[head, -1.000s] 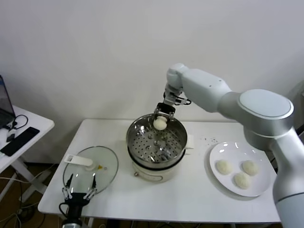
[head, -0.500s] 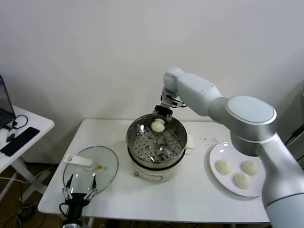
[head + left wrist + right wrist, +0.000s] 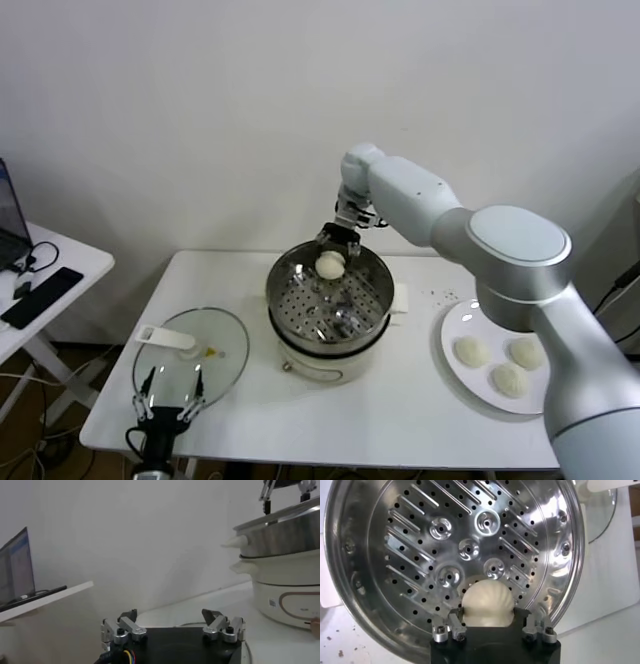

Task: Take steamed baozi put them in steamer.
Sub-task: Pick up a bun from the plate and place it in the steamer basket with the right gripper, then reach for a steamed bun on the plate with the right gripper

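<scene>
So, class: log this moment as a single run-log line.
right end effector: releasing bun, over steamer far side | left end effector: open, parked near lid | plate: three buns

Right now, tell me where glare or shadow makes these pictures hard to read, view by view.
Head view: the steamer wall mirrors the room, and the right claw shades the bun it is releasing. Right wrist view: bright streaks cross the holed floor, the bun's reflection lying beneath it. Left wrist view: even light, with the left claw dark and soft near the lens.
</scene>
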Tool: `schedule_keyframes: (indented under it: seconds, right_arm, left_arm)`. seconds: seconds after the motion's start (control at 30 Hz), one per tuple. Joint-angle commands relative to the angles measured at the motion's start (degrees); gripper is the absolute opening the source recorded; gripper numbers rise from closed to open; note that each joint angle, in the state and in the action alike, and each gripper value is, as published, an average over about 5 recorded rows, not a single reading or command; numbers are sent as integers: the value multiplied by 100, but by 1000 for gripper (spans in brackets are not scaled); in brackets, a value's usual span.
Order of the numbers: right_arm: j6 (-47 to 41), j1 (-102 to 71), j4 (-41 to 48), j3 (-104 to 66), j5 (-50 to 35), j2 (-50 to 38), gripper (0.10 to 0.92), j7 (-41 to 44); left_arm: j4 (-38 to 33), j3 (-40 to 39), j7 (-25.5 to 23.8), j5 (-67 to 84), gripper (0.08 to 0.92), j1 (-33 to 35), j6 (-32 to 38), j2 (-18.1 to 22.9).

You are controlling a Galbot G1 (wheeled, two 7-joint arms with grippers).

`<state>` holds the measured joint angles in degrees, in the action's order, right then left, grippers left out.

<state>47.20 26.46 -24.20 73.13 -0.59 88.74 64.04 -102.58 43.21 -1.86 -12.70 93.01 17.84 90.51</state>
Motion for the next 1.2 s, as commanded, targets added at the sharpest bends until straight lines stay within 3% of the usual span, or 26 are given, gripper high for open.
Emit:
schedule_keyframes:
  seconds: [0.03, 0.3, 0.6, 0.73, 1.2]
  right_arm:
    - [280, 16, 22, -39, -11, -3, 695, 46]
    - [259, 339, -257, 287, -559, -338, 696, 239]
    - [-720, 1048, -1097, 1440, -2663, -1284, 696, 413]
    - [-1230, 1397, -1741, 1939, -3216, -1899, 696, 326]
    - [-3070, 1939, -3714, 3296, -3336, -3912, 710, -590]
  left_arm:
    - [-13, -1, -4, -3, 823, 4, 2, -1]
    - [-42, 19, -4, -22, 823, 35, 0, 2]
    - [-18, 21, -6, -136, 823, 20, 6, 11]
    - [-33, 4, -12, -159, 823, 20, -2, 18]
    - [-59, -11, -17, -150, 823, 0, -14, 30]
